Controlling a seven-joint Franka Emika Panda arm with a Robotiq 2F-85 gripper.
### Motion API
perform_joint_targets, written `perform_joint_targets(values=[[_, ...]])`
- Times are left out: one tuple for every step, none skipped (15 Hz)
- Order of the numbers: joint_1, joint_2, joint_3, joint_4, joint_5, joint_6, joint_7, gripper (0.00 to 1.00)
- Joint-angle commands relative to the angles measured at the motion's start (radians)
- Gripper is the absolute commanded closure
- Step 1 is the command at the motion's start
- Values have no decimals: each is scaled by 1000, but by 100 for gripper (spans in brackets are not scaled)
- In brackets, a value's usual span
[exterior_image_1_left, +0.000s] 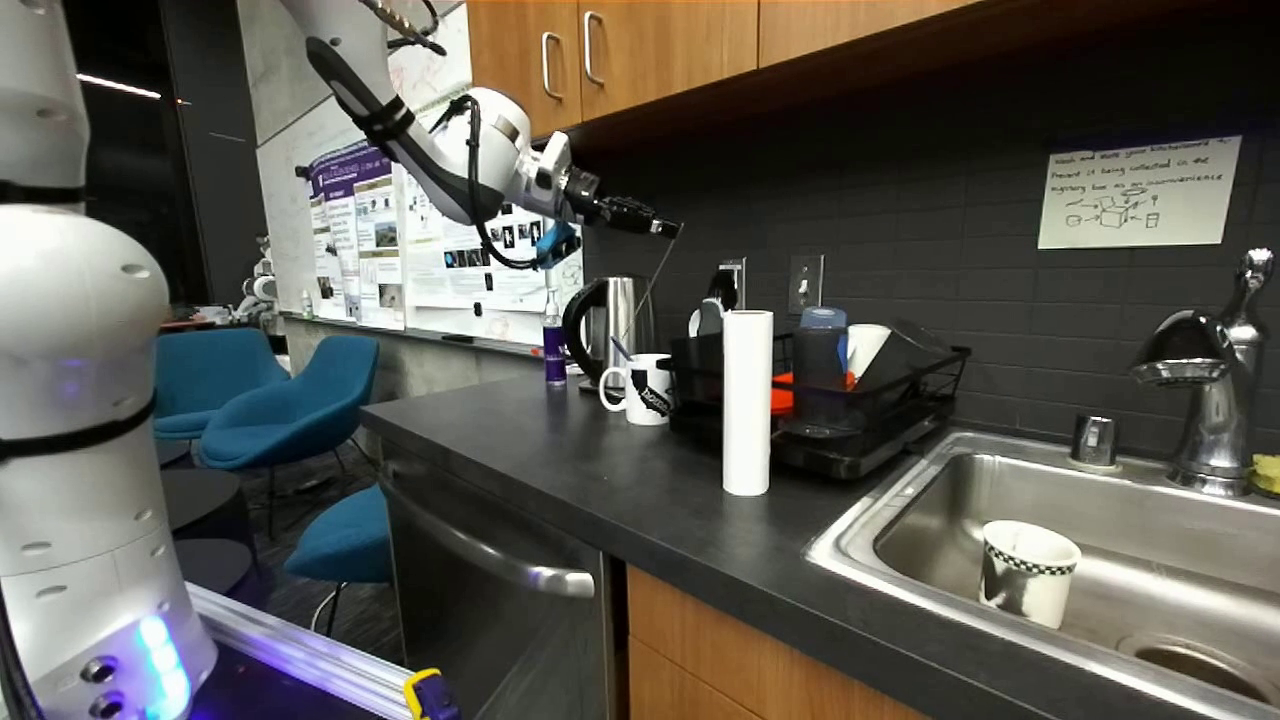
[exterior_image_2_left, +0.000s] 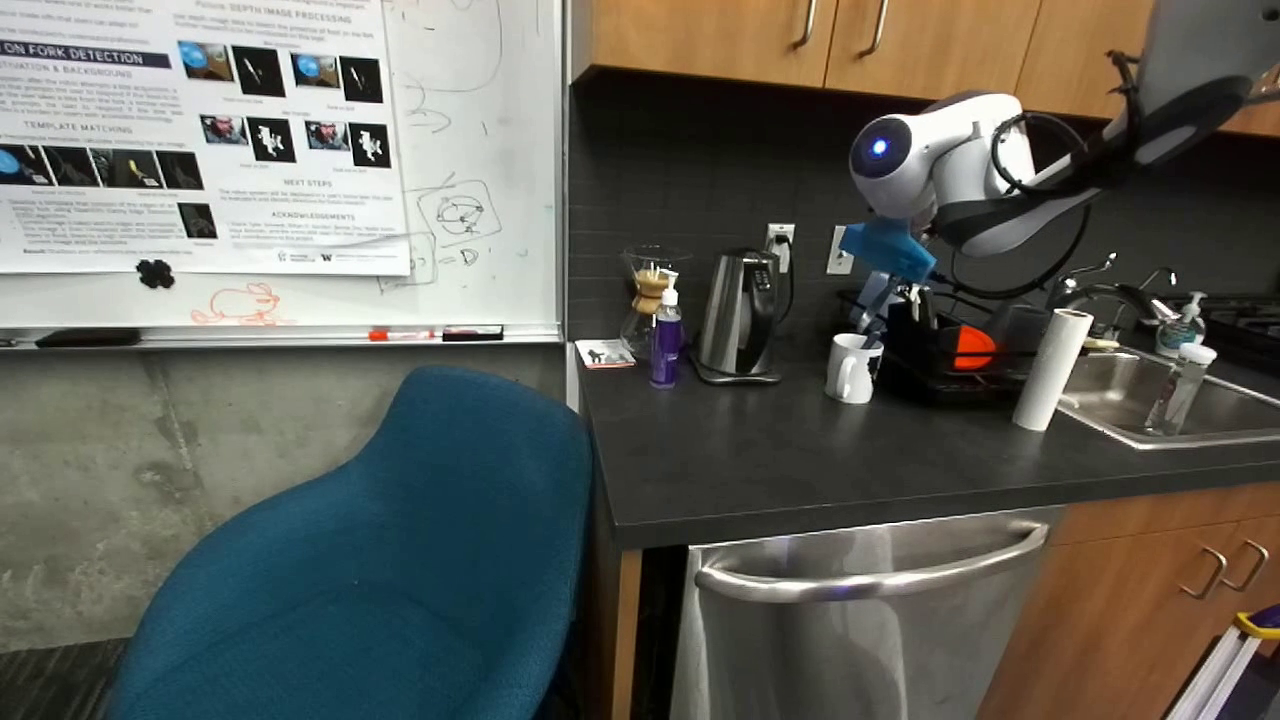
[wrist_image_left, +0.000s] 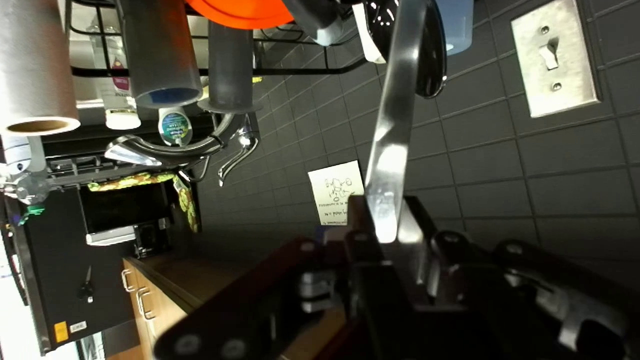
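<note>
My gripper (exterior_image_1_left: 667, 229) is shut on one end of a long, thin metal utensil (wrist_image_left: 392, 150). In the wrist view, the utensil lies between the fingertips (wrist_image_left: 386, 212). In an exterior view, the utensil (exterior_image_1_left: 660, 268) slants down from the fingertips toward a white mug (exterior_image_1_left: 648, 395). I cannot tell whether its lower end touches anything. The mug, with a dark print, stands upright and also shows in an exterior view (exterior_image_2_left: 848, 372). A bluish thin handle (exterior_image_1_left: 620, 349) sticks up from it. A steel kettle (exterior_image_2_left: 730, 320) stands beside the mug.
A black dish rack (exterior_image_1_left: 840, 455) holds cups, dark utensils and an orange item (exterior_image_2_left: 972, 348). A white hollow tube (exterior_image_1_left: 748, 400) stands before it. The sink (exterior_image_1_left: 900, 505) holds a checkered cup (exterior_image_1_left: 1030, 575). A purple bottle (exterior_image_2_left: 666, 345) is near the kettle. Cabinets (exterior_image_1_left: 665, 50) hang above.
</note>
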Motion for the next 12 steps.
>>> perform_joint_targets(values=[[14,47,7,48,-45,-70,23,95],[15,56,8,55,-52,-83,22,95],[16,65,10,60,-56,-95,19,95],[17,75,12,66,-62,-107,17,95],[18,85,13,72,-66,-116,15,95],[19,95,14,78,-69,-124,14,95],[21,105,15,82,-75,-134,13,95],[22,113,16,86,-76,-143,9,95],[24,124,18,90,-79,-151,9,95],[25,132,19,92,-79,-156,7,95],[28,140,21,94,-81,-165,6,95],[30,148,23,95,-81,-172,5,95]])
